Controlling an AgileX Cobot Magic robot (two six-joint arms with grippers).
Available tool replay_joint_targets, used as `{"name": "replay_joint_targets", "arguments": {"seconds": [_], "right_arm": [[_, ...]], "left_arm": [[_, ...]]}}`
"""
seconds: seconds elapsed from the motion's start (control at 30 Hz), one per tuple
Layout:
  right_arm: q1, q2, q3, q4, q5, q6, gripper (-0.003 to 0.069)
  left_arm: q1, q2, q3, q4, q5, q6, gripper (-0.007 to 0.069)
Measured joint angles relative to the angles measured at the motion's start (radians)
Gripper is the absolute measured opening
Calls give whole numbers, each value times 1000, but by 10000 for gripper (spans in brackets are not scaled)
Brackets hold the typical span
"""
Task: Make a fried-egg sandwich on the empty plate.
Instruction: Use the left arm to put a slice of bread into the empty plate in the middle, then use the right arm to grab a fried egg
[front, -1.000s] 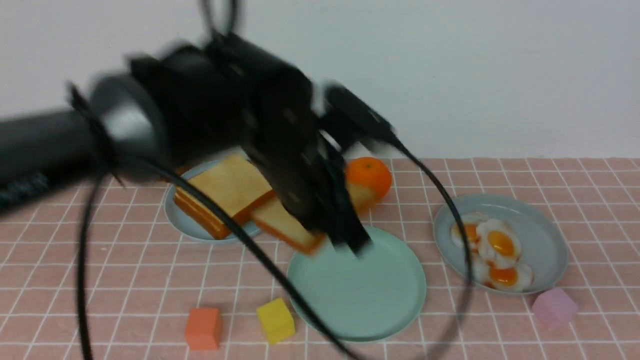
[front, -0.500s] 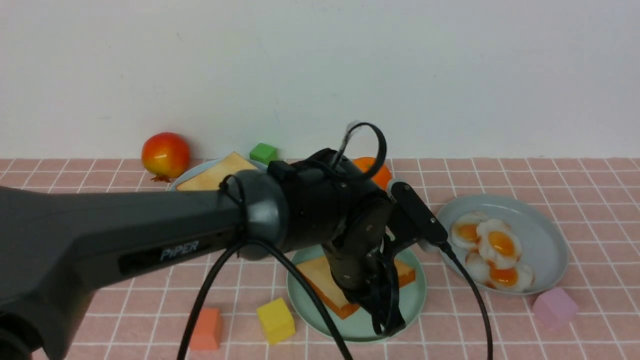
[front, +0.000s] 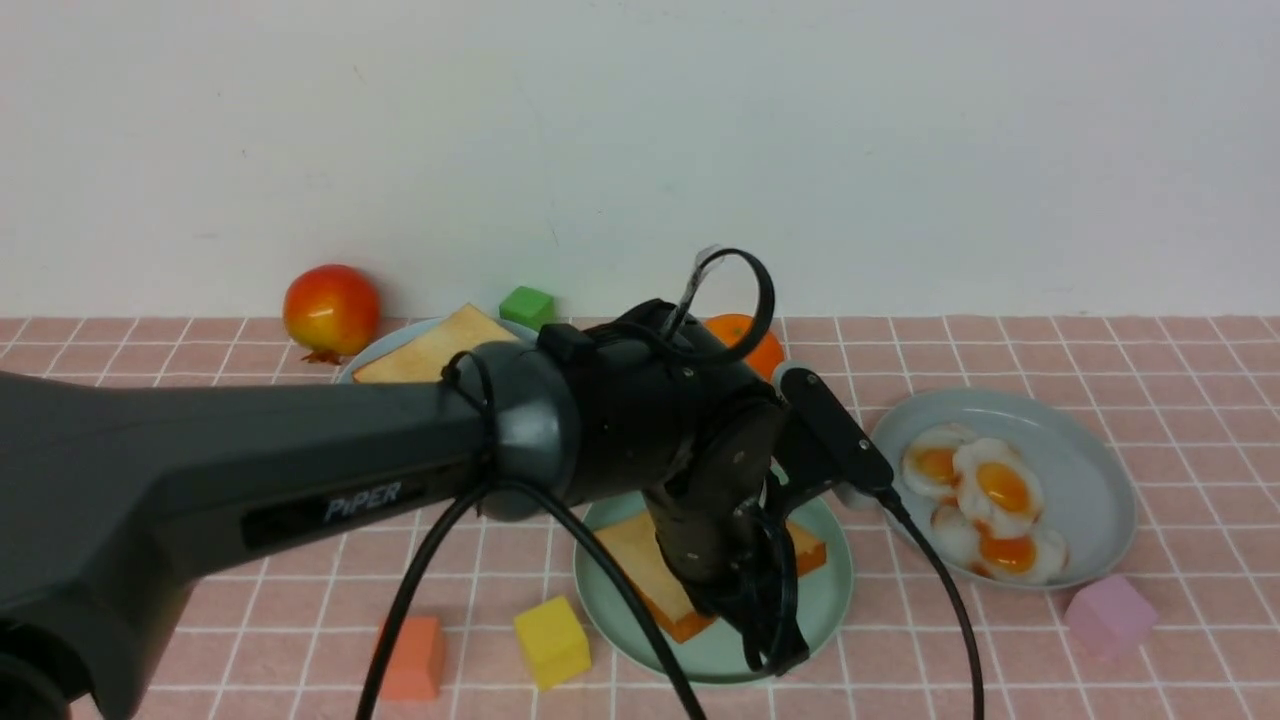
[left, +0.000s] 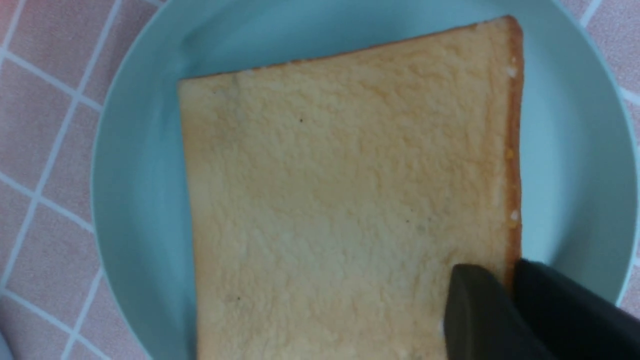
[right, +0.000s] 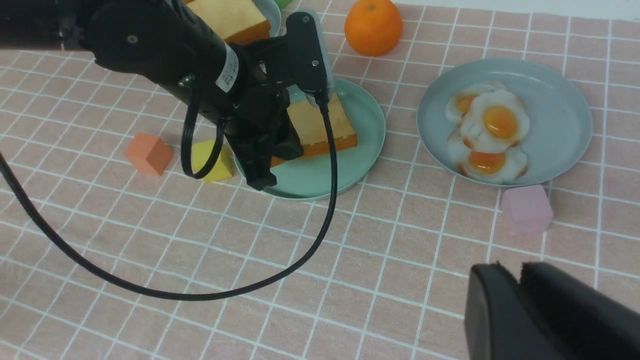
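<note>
A golden toast slice (left: 340, 200) lies flat on the mint-green empty plate (left: 140, 175). In the front view my left arm covers the middle of the toast slice (front: 635, 555) and of the plate (front: 820, 610). My left gripper (left: 510, 272) reaches down over the plate's near side, its two fingers opening at the slice's brown crust edge. Three fried eggs (front: 1000, 490) lie piled on a blue-grey plate (front: 1090, 440) to the right. Another toast slice (front: 430, 345) shows at the back left. My right gripper (right: 517, 272) hovers over the tablecloth, shut and empty.
An orange (front: 760, 345), a red fruit (front: 331, 308) and a green cube (front: 527, 305) sit near the back wall. A yellow cube (front: 551, 640) and an orange cube (front: 410, 655) lie left of the mint plate, a pink cube (front: 1108, 612) at front right. Black cables hang from my left arm.
My left arm carried the toast slice from the back-left plate over to the mint-green plate and set it down. In the last half second it barely moved.
</note>
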Motion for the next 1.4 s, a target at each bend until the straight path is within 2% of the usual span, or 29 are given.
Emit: {"name": "replay_joint_targets", "arguments": {"seconds": [0.03,0.07,0.1,0.17,0.2,0.27,0.37,0.43,0.53,0.57,0.6,0.7,0.83,0.97,1.13,1.23,1.3,1.4], "right_arm": [[0,0,0,3,0,0,111],[0,0,0,11,1,0,107],[0,0,0,14,1,0,105],[0,0,0,19,2,0,103],[0,0,0,28,6,0,99],[0,0,0,33,11,0,98],[0,0,0,34,11,0,97],[0,4,0,34,15,1,97],[0,67,0,27,37,20,97],[0,73,0,26,37,20,97],[0,123,0,18,37,20,97],[0,246,-1,5,26,23,96],[12,453,-1,6,-19,23,96],[50,548,-12,-9,-49,39,96],[165,800,-83,-207,-152,169,96],[201,907,-107,-303,-187,214,104],[224,990,-124,-380,-224,255,126],[235,1102,-159,-461,-281,305,205]], "left_arm": [[0,0,0,0,0,0,187],[0,0,0,0,0,0,256],[0,0,0,-1,0,0,293],[0,0,0,-1,1,0,328],[0,0,0,-1,1,0,375],[0,-1,0,-1,7,-3,416],[-1,-35,2,-3,43,-32,433],[-4,-68,5,-7,60,-52,423],[-10,-263,5,-47,108,-152,277],[-10,-263,5,-51,110,-152,265],[-10,-355,5,-72,127,-181,177],[-10,-535,10,-98,162,-199,19],[-10,-830,144,-156,155,-202,12],[-10,-1018,293,-191,94,-203,12],[-10,-1377,683,-284,-113,-208,12],[-10,-1480,793,-335,-196,-209,12],[-10,-1547,860,-355,-240,-210,12],[-10,-1595,905,-364,-274,-210,12]]}}
